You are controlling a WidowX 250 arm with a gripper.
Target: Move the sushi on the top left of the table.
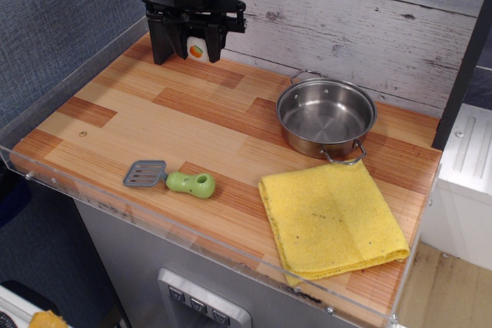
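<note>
Upper left of the frame: the gripper [197,45] is clenching its jaws on the sushi [197,49], holding it at the far left corner of the table [138,120], beside a dark post [159,17]; whether the roll is touching the wood cannot be told. Right of centre, a steel pan [326,118] is sitting empty. Below it a yellow cloth [333,219] is lying flat. Lower left, a spatula [171,179] is resting.

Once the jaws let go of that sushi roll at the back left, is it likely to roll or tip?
The sushi looks short and cylindrical, so on its curved side it could roll across the smooth table; flat end down it should probably sit steady. It seems light, since the gripper carries it between the jaws alone. Its stiffness cannot be judged from this view.
</note>
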